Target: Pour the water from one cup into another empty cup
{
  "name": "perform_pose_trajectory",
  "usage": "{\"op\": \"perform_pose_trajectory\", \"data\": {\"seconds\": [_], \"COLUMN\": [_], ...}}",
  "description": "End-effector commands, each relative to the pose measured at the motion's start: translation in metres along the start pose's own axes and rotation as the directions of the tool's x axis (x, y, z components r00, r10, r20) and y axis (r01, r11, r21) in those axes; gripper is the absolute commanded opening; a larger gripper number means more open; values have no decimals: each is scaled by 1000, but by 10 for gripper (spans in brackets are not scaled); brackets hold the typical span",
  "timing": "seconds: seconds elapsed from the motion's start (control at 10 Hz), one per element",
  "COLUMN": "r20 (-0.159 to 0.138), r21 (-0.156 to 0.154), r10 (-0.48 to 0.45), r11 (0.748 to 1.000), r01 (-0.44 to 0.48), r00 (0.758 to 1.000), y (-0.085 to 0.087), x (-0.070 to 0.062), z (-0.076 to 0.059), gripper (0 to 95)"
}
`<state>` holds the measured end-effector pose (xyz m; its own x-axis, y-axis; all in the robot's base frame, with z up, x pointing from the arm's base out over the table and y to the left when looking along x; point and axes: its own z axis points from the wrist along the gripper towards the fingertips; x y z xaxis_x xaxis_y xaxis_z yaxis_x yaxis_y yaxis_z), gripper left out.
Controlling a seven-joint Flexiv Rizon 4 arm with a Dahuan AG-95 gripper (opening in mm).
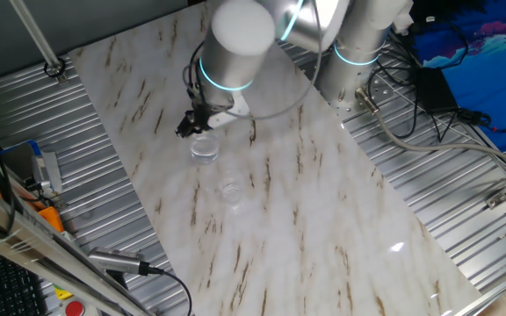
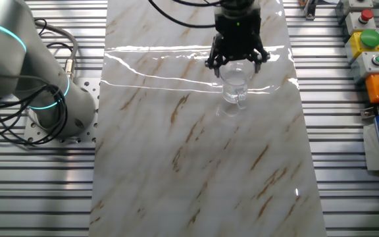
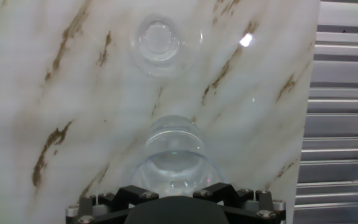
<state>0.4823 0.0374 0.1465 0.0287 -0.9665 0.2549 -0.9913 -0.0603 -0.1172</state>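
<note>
Hand view, nearest: gripper [image 3: 178, 194] with jaws spread on either side of the larger tumbler [image 3: 174, 149] — whether the pads touch the glass I cannot tell. The tumbler is upright, the marble table [image 3: 30, 93] beneath it; water [image 3: 173, 163] shows only as a faint glint. Judgement: thin clear wall, smooth and slippery, brittle, bottom-heavy with liquid — grip mid-wall, squarely, with modest force. Further out, well apart, the smaller empty cup [image 3: 161, 43] stands upright, mouth up. From the other fixed view the gripper [image 2: 237, 60] straddles the tumbler [image 2: 235, 84].
</note>
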Motion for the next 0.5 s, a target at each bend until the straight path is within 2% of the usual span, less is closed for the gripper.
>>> {"op": "perform_pose_trajectory", "data": {"seconds": [0.1, 0.4, 0.5], "r20": [34, 74, 78], "r21": [-6, -10, -10], "r10": [-16, -26, -23], "r11": [1000, 1000, 1000], "r01": [16, 27, 24], "r00": [999, 997, 997], "y": [-5, -10, -10], "x": [4, 8, 8], "z": [6, 14, 16], "gripper": [0, 0, 0]}}
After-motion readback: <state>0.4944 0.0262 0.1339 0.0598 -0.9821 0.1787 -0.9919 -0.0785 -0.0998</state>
